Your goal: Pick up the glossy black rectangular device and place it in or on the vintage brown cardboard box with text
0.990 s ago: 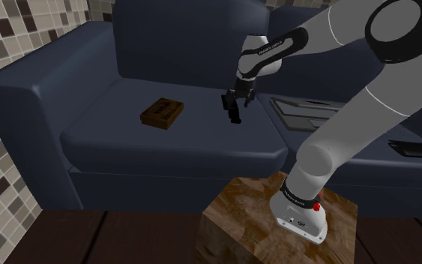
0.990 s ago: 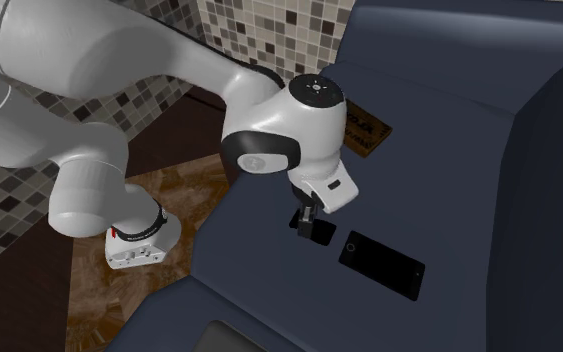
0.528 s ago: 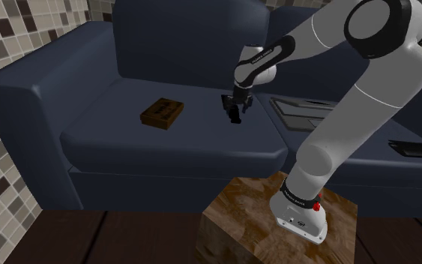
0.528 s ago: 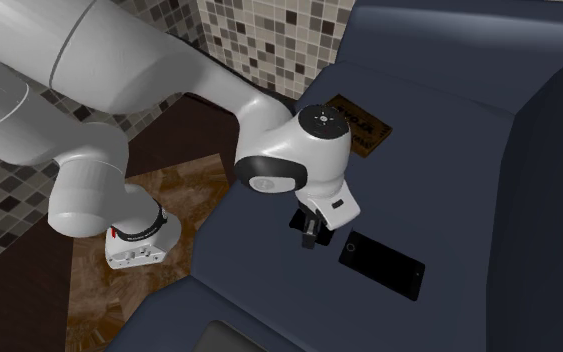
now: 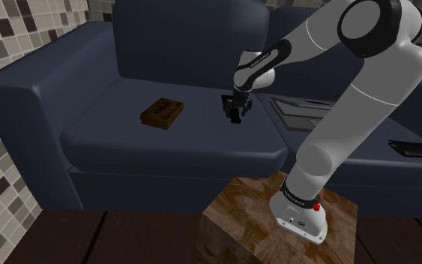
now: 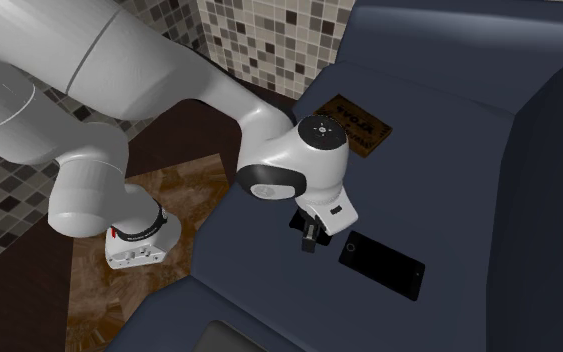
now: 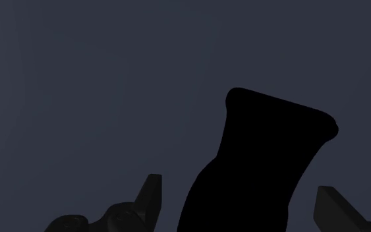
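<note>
The all-black jaws stand apart and clasp nothing, low over the seat cushion of the dark navy sofa (image 5: 112, 139). The glossy black flat rectangular device (image 6: 381, 264) lies flat on that cushion just beside them. The flat brown box with printed text (image 5: 162, 112) rests on the same cushion, well apart from the device.

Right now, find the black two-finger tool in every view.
Shoulder view: black two-finger tool mid-picture, right of flat brown box.
Second exterior view: tool below centre, left of glossy black rectangular device.
Wrist view: open fingers flanking a black shape.
Shared landmark: dark blue sofa cushion.
</note>
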